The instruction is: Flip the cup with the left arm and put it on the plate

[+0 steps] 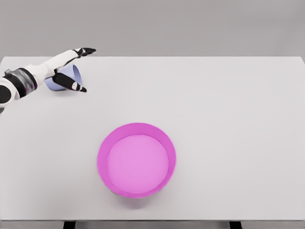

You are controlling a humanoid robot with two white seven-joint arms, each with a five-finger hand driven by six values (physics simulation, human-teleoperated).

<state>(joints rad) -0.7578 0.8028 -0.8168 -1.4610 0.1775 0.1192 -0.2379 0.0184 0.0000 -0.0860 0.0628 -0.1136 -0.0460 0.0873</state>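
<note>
Left hand (pixel 66 69) at far-left of the white table (pixel 228 105), fingers spread around the pale blue cup (pixel 61 80), thumb below, index above; contact looks likely but unclear. Cup tilted, well apart from the magenta plate (pixel 137 160) near front centre.

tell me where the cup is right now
In the head view the pale blue cup sits at the table's far left, between the left hand's spread fingers, far from the pink plate.

White table (pixel 228 119) filling most of view, plain grey wall (pixel 190 24) behind it
</note>
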